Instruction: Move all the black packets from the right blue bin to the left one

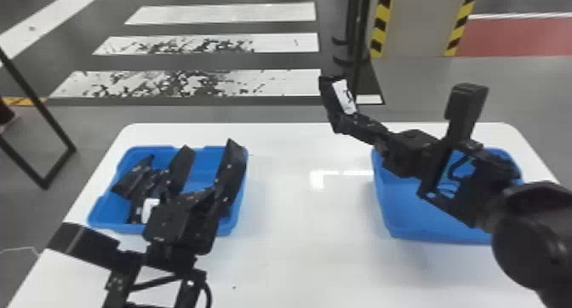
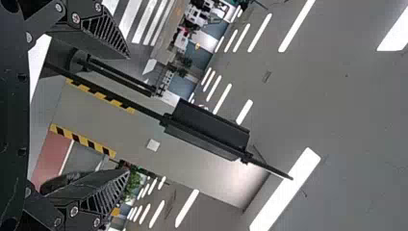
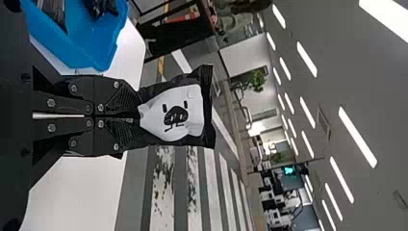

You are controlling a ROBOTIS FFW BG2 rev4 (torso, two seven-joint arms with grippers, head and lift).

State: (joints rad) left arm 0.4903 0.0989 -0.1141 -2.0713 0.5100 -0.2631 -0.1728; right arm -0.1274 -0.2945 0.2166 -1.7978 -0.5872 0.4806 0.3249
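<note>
Blk pkt [image 1: 343,96], in R gripper [image 1: 359,125], axis up-L

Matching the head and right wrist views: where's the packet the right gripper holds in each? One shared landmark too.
Head view: upper part, just right of centre, the black packet at the gripper's tip, beyond the table's far edge.
Right wrist view: near the middle, out from the right gripper, white patch towards the camera.
Landmark: white floor stripes.

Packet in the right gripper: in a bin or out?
Out: the right gripper pinches the packet, and in the head view it shows raised between the left bin and right bin, inside neither.
</note>
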